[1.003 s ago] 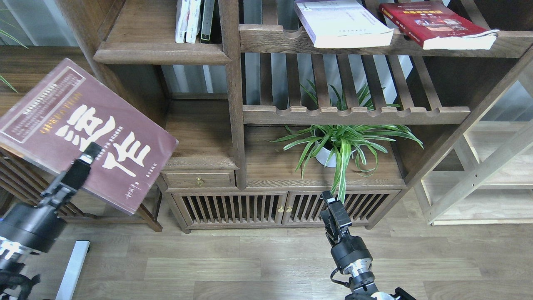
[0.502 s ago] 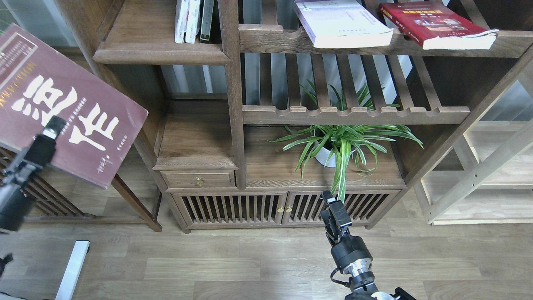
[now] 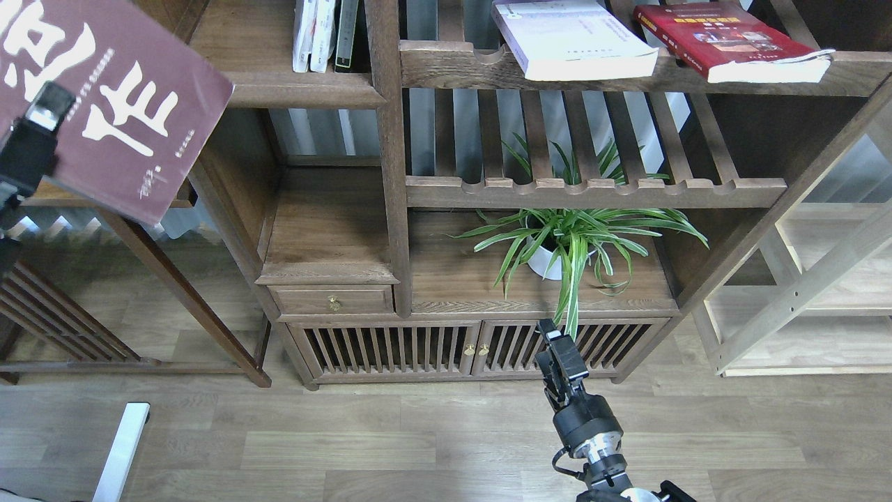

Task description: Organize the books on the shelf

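**A:** Moved up and left since the earlier frames, that maroon book (image 3: 115, 104) — was down by the drawer level, then ended at the top-left corner, partly cut off by the frame edge. Left gripper (image 3: 43, 115) went up with it, clamped on its near edge, one finger lying over the cover. Book tilted, white characters facing the camera.

**B:** And the right side?

**A:** Didn't budge. Right gripper (image 3: 550, 336) stayed low in front of the slatted cabinet doors (image 3: 390, 348), pointing up. Seen too end-on to tell open from closed, tbh. Touching nothing as far as visible.

**B:** Further back?

**A:** Spider plant (image 3: 568, 240) in a white pot on the cabinet top, under the slatted shelf (image 3: 592, 189). Above that, white book (image 3: 571, 38) and red book (image 3: 732, 38) lying flat on the upper slatted shelf, side by side, front ends sticking out past the rail. Up left, solid shelf (image 3: 279, 87) with the rounded edge, thin upright books (image 3: 324, 35) at its right end. Maroon book overlapped that shelf's left end, in front of it.
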Action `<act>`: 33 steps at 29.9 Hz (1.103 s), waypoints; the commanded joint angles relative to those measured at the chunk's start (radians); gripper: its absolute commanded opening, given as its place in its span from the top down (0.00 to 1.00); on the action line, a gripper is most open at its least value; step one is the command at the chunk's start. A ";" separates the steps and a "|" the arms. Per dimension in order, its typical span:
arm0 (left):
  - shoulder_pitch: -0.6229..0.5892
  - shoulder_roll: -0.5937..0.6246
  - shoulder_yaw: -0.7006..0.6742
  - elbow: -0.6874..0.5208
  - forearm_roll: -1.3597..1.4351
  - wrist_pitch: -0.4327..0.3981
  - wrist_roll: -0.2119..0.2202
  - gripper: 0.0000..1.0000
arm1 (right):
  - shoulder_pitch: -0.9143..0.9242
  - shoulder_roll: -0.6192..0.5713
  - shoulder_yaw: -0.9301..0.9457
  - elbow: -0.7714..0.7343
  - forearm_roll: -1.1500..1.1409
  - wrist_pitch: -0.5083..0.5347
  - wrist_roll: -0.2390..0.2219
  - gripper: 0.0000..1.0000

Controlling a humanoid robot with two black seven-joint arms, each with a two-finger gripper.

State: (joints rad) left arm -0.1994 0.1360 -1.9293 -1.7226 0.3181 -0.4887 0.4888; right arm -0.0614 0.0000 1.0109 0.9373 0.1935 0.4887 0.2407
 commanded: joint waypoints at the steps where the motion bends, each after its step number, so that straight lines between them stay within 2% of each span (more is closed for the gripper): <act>1: -0.040 -0.001 0.016 0.014 -0.001 0.000 0.000 1.00 | 0.000 0.000 0.002 0.000 0.001 0.000 0.000 0.01; 10: -0.070 0.031 0.039 0.017 0.004 0.000 0.000 1.00 | 0.000 0.000 0.012 0.000 0.001 0.000 0.000 0.01; 21: -0.110 0.246 0.082 0.066 -0.001 0.000 0.000 1.00 | 0.000 0.000 0.011 0.005 0.001 0.000 0.000 0.01; 28: -0.216 0.341 0.142 0.110 0.009 0.000 0.000 1.00 | 0.000 0.000 0.009 0.008 0.004 0.000 -0.001 0.01; 33: -0.262 0.413 0.208 0.146 0.012 0.073 0.000 1.00 | 0.009 0.000 0.009 0.008 0.004 0.000 0.000 0.01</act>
State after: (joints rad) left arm -0.4397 0.5173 -1.7520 -1.5931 0.3291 -0.4513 0.4885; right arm -0.0587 -0.0001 1.0201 0.9449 0.1979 0.4887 0.2403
